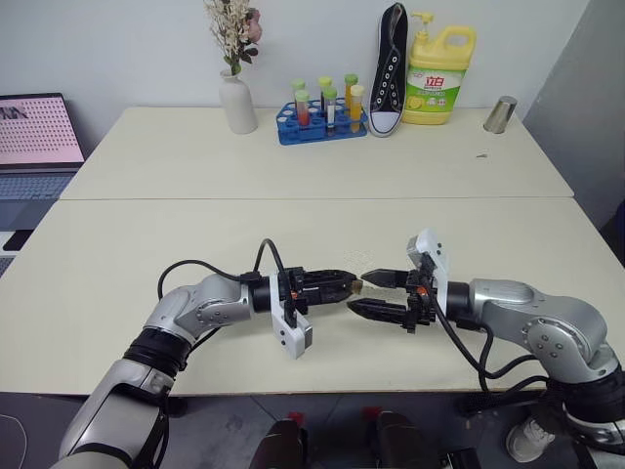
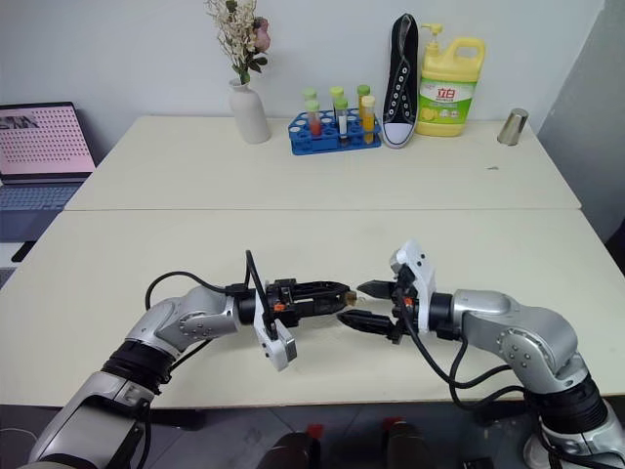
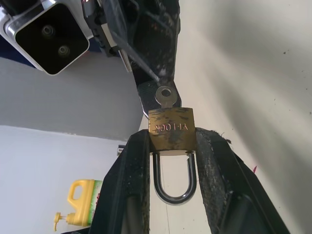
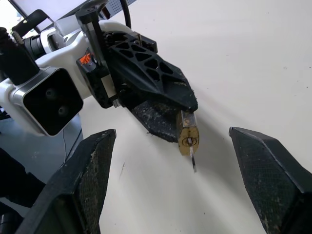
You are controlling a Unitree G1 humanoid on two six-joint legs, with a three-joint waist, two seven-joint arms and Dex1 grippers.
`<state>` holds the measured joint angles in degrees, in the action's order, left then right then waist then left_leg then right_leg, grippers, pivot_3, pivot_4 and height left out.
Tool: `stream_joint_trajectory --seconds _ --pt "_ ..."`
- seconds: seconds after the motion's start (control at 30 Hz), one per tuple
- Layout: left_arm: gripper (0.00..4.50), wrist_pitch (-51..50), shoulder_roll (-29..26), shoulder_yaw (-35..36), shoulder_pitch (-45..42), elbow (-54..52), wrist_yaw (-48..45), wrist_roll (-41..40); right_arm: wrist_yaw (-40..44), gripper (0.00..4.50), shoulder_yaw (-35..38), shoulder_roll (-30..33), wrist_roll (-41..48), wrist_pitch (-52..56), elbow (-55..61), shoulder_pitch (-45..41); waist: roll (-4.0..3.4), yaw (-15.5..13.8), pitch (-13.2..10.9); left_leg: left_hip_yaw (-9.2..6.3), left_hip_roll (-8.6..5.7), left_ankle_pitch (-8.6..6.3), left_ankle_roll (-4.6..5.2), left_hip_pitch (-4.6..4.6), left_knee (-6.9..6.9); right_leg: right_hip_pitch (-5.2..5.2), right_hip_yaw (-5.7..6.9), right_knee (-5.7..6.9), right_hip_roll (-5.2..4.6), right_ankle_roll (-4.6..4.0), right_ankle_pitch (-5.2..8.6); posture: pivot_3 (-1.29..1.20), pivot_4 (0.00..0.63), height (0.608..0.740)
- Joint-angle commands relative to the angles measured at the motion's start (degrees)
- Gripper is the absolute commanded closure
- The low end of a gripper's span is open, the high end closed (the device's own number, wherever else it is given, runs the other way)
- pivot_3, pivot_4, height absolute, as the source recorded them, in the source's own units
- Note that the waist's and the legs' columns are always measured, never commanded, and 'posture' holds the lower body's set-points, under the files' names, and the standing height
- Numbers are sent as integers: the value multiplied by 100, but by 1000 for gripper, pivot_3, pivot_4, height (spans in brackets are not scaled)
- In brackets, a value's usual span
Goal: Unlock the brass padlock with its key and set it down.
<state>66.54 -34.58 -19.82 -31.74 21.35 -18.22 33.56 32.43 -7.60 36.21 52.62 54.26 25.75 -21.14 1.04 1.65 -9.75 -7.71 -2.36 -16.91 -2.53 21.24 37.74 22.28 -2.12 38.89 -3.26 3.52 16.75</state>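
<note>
Left gripper (image 1: 337,286) level, clamping brass padlock (image 3: 171,129) (key (image 3: 165,96) inserted) — right gripper (image 1: 376,295) faces it, jaws spread.

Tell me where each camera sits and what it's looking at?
Eye views: on the head, looking down over both arms and the table.
Left wrist view: along the left gripper, shut on the brass padlock with the key in it.
Right wrist view: along the open right gripper, facing the left gripper.
All share the padlock.
</note>
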Motion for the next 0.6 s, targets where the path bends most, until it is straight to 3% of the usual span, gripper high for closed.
stream_joint_trajectory --seconds 0.03,0.17,0.43,0.6 --pt "3541 9 3 20 -94 -106 39 -202 4 609 130 -165 -1 45 -33 -168 0 5 0 0 0 0 0 0 0 0 0 0 1 0 0 0 150 740" --pt "3541 -11 0 22 -83 -131 36 -206 85 1496 124 -226 -17 120 -84 -209 0 1 0 0 0 0 0 0 0 0 0 0 0 0 0 0 150 740" --pt "3541 -44 10 25 -29 -185 40 -222 227 4371 78 -276 -110 170 -75 -244 0 2 0 0 -2 0 0 -1 0 1 0 1 0 0 0 0 150 740" --pt "3541 -49 8 26 -21 -172 42 -241 298 4368 74 -280 -183 170 -52 -243 0 2 0 0 -2 0 0 0 0 1 0 1 0 0 0 0 150 740"
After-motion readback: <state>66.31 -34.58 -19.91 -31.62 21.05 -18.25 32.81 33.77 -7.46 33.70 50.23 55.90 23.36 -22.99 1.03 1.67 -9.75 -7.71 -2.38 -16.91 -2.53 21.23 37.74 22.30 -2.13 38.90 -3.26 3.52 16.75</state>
